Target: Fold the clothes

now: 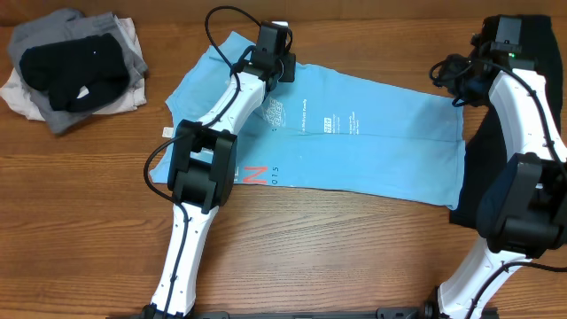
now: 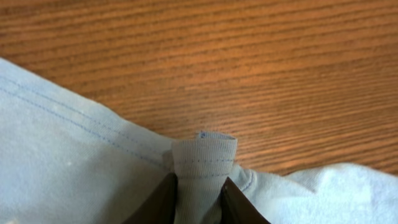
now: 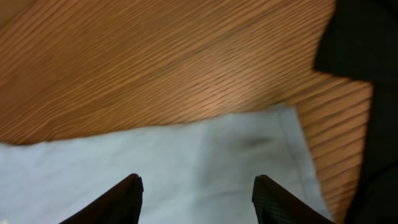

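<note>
While left arm [image 1: 226,106] stretches forward over sky-blue T-shirt [image 1: 381,146], left jaws clamped on its far edge; right jaws apart above hem corner.

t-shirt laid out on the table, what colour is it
The T-shirt is light sky blue with white print and some red lettering, clearest in the overhead view.

One light blue T-shirt [image 1: 372,146], mid-frame; one black garment [image 1: 472,190], right edge; one heap [image 1: 80,99], upper left, with three pieces that can be told apart: one black piece [image 1: 66,66], one grey piece [image 1: 53,31], one pale piece [image 1: 22,93]; two robot arms: left arm [image 1: 202,164], right arm [image 1: 532,124]; one wooden table [image 1: 354,257]
</note>
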`<state>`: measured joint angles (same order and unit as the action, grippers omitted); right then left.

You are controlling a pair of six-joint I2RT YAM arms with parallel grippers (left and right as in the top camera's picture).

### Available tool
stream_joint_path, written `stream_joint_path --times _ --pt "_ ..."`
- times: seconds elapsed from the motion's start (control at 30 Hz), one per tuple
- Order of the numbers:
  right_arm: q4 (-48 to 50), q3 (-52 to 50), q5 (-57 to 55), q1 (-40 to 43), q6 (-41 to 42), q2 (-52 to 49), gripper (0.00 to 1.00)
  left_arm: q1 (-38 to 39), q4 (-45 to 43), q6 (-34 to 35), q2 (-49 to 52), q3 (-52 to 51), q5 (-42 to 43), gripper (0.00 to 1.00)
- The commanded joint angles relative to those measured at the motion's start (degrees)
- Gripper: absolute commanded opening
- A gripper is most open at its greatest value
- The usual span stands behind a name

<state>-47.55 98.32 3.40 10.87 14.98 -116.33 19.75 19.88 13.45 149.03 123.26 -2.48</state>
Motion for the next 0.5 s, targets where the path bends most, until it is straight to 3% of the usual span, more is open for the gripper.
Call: stream_joint_path --times 0.0,0.47 --pt "1.7 -0.4 -7.6 0.5 0.0 -2.0 0.61 -0.3 0.5 0.3 0.9 0.7 -0.7 0.25" --pt "4.7 -0.4 -7.4 5.0 -0.3 -11.4 0.59 -0.3 1.3 0.3 0.9 0.7 -0.7 0.25"
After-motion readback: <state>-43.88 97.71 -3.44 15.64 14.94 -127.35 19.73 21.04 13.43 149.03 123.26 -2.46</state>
